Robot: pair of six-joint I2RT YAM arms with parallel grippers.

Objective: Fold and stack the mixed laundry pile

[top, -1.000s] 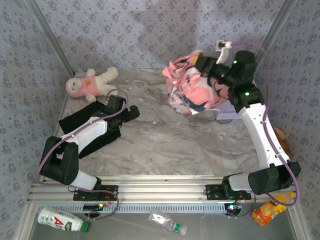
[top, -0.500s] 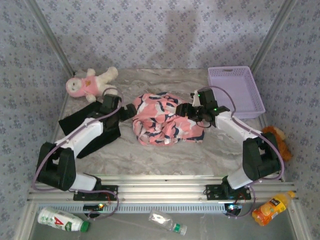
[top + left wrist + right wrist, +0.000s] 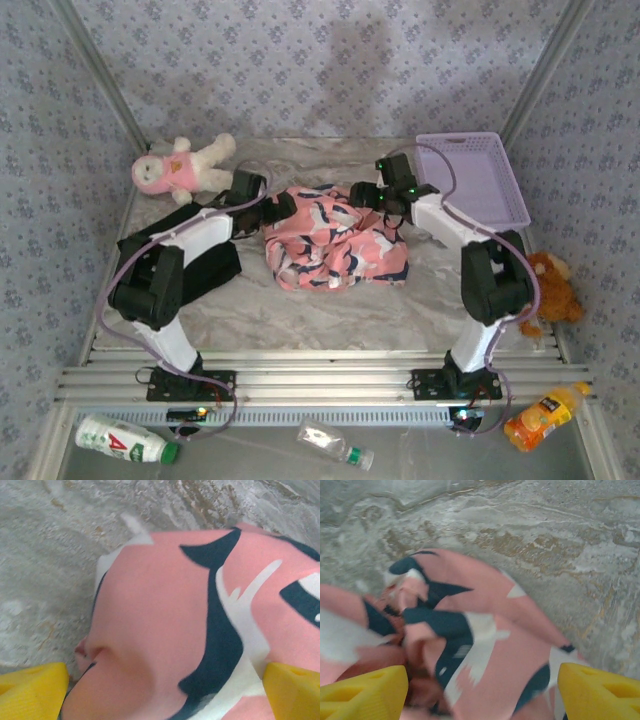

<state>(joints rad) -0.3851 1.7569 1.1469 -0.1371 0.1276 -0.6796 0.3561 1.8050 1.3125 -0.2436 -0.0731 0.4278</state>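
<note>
The pink garment (image 3: 335,240) lies crumpled on the tabletop (image 3: 330,310). The black T-shirt (image 3: 218,268), partly hidden, looks folded. Left fingers (image 3: 30,685) and right fingers (image 3: 362,690) are spread over pink cloth. Nothing stacked.

Soft cloth on a stone-look table.
The pink garment (image 3: 335,245) is smooth matt cloth and the black T-shirt (image 3: 218,268) dull cloth; the table (image 3: 330,310) looks like veined marble, the basket (image 3: 485,180) plastic mesh, the toy (image 3: 180,167) fuzzy.
</note>
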